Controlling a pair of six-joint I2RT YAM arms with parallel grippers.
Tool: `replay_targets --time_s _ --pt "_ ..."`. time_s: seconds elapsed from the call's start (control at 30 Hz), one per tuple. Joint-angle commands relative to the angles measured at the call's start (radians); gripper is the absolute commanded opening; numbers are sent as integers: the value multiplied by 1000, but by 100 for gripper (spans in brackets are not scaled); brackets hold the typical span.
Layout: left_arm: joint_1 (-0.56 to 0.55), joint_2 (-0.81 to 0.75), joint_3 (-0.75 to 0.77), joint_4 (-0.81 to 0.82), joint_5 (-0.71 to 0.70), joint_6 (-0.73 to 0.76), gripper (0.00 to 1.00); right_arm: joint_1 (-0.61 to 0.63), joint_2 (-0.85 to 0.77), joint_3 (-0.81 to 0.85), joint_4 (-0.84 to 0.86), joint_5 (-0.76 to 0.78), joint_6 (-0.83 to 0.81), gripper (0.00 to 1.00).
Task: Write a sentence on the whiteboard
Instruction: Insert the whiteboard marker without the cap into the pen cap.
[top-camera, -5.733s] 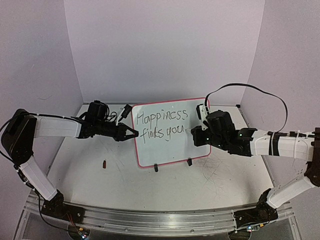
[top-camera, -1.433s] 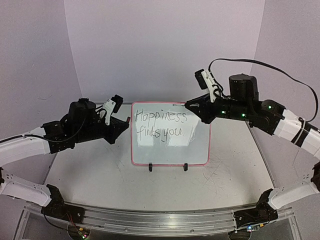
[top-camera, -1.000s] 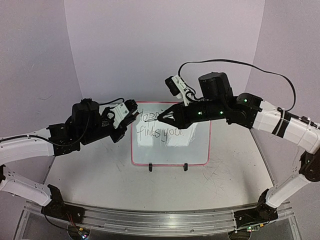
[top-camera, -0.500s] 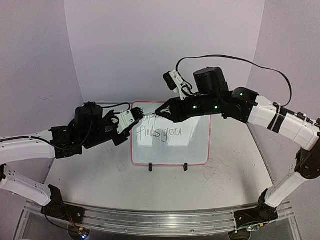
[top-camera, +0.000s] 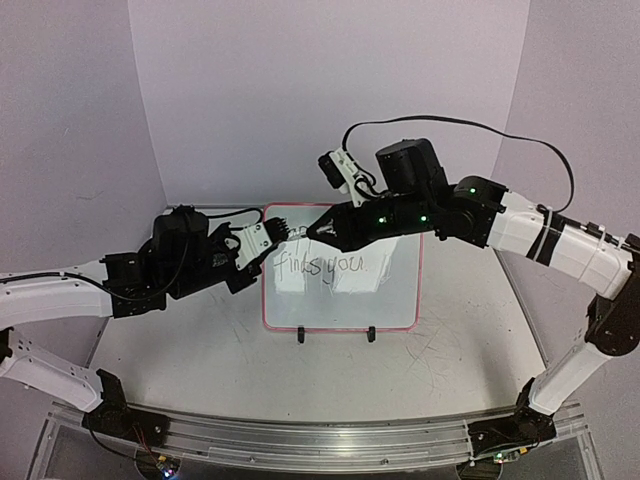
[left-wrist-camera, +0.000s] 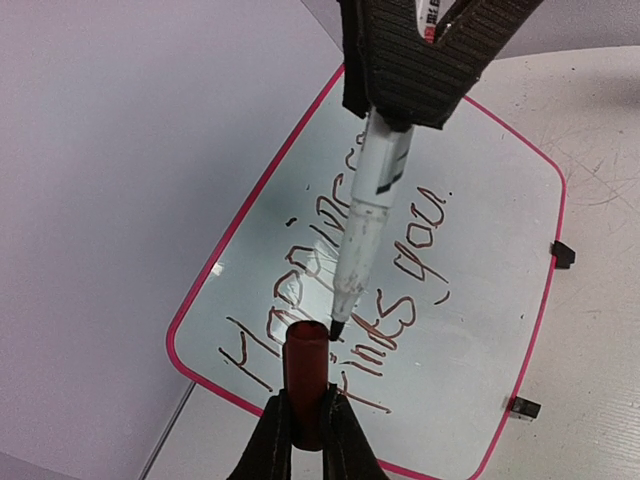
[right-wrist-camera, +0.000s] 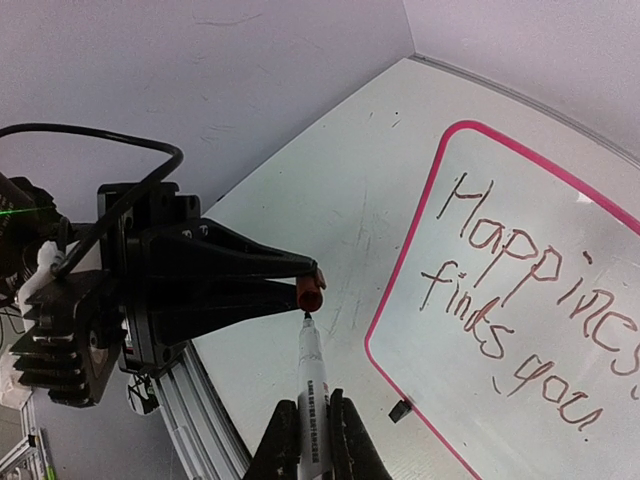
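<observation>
Evidently for recapping, left tool clenches a stubby red cap, right tool grips a white marker aimed into it

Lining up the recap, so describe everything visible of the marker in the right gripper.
The marker is a slim white barrel, plastic by its look, with black print and a smudged grey front end. Uncapped, its dark tip sits at the mouth of the red cap, not inside. The jaws of the right gripper clamp its rear.
</observation>
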Motion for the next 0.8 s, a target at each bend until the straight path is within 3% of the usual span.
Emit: replay_targets --time_s 0.0,0.37,0.77 --pt "-6 6 20 13 -10 9 1 7 12 50 16 30 -10 0" --pt "-10 16 24 -4 -27 17 0 7 -53 1 19 73 -10 0" --pt "-19 17 28 -12 -33 15 0 11 -3 14 21 26 -9 0"
